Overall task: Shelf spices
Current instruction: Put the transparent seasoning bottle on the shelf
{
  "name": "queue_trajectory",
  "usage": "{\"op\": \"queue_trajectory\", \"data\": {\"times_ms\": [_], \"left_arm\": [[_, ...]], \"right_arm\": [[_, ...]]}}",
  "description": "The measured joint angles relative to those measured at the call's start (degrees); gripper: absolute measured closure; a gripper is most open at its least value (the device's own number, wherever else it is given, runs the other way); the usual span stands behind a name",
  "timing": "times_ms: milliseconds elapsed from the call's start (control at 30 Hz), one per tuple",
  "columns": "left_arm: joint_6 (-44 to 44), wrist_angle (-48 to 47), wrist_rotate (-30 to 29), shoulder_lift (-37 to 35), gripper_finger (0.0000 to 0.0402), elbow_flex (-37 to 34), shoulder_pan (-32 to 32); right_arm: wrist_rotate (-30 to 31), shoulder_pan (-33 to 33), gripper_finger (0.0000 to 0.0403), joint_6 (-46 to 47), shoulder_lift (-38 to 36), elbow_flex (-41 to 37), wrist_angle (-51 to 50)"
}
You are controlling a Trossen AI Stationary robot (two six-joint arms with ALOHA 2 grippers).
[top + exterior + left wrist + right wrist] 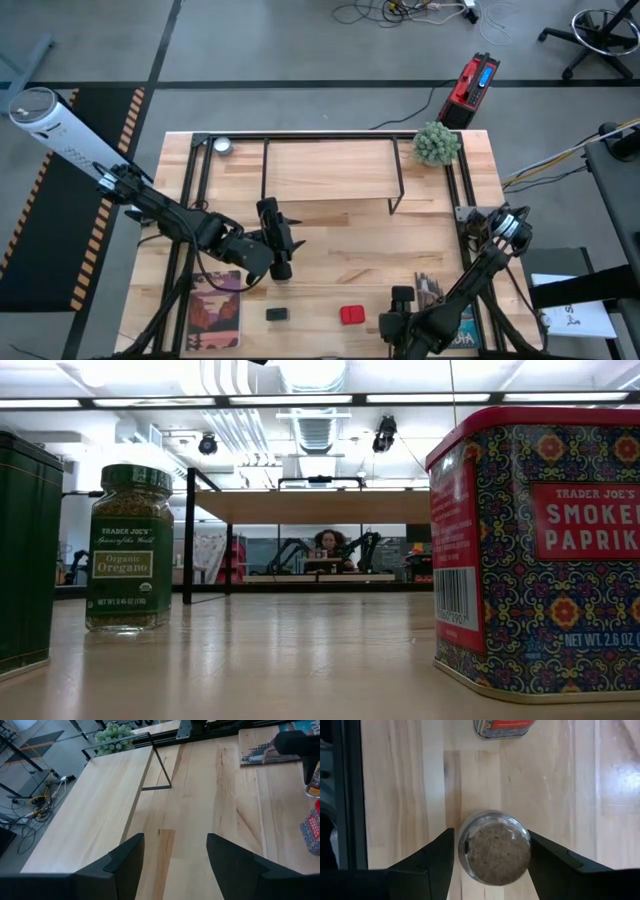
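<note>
While the right gripper point(492, 855) sits low at the near right edge of the table, its two dark fingers point(427, 862) flank a small round clear jar of beige powder point(494, 847), one on each side. The pads look just at the glass, but whether they actually press it I cannot tell (no lid seen from this angle). Just beyond the jar stands the red paprika tin point(502, 727), apart from it.

The left gripper point(281, 262) hangs over the table's middle left with fingers point(125, 865) half open and nothing between them, bare wood below.

Outward from there:
- red tin point(351, 315) near the front edge, centre; the low view reads "Smoked Paprika" on it point(540, 550)
- dark square jar point(277, 314) left of the tin, well apart from it
- green-capped oregano bottle point(128, 550) upright on the table in the low view
- shelf point(330, 170) at the back centre, light board on thin black rods, nothing on the board
- small round silver tin point(221, 146) at the back left
- green plant point(437, 143) at the back right
- picture cards point(213, 310) at the front left
</note>
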Motion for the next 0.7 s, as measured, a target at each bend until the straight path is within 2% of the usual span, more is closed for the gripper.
{"op": "queue_trajectory", "data": {"times_ms": [200, 700], "left_arm": [[0.00, -0.01, 0.00, 0.00, 0.0198, 0.00, 0.00], [0.00, -0.10, 0.00, 0.00, 0.0198, 0.02, 0.00]], "right_arm": [[-1.91, -1.54, 0.0199, 0.84, 0.00, -1.26, 2.47], [-1.99, -1.85, 0.0202, 1.51, 0.00, -1.60, 2.94]]}}
